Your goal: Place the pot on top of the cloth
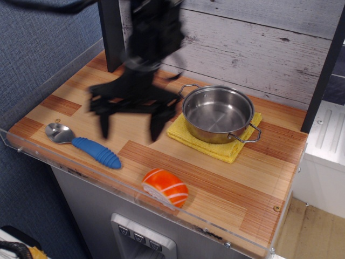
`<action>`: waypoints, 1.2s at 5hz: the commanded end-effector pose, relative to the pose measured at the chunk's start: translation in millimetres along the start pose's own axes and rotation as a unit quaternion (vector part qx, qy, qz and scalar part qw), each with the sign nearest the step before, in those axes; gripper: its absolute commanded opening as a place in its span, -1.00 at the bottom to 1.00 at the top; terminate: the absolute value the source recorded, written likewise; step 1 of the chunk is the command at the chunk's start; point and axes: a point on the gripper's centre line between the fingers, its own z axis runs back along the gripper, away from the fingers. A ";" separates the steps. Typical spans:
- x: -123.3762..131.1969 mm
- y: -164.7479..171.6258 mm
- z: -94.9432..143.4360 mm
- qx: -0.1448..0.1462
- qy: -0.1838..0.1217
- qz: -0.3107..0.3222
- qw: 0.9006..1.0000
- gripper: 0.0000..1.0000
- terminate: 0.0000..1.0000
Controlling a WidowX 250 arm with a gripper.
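The shiny steel pot [218, 114] sits upright on the yellow cloth [215, 143] at the back right of the wooden table. Both wire handles show. My black gripper [130, 129] is blurred by motion, open and empty, with its two fingers spread wide. It hangs above the table's middle, to the left of the pot and cloth and apart from them.
A metal spoon with a blue handle [86, 143] lies near the front left edge. An orange-and-white toy sushi [165, 187] lies near the front edge. A black post [112, 32] stands at the back left. A clear acrylic rim [70, 167] runs along the table's front and left.
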 end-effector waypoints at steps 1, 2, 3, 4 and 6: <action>-7.6 40.9 -7.9 -0.010 -0.035 -0.082 0.996 1.00 -1.00; -11.5 60.1 -25.4 -0.012 -0.049 -0.108 0.993 1.00 -1.00; -11.9 74.7 -45.1 -0.032 -0.048 -0.121 0.991 1.00 -1.00; -11.7 81.1 -66.0 -0.021 -0.037 -0.133 0.990 1.00 -1.00; -12.4 81.6 -80.7 -0.041 -0.037 -0.159 0.986 1.00 -1.00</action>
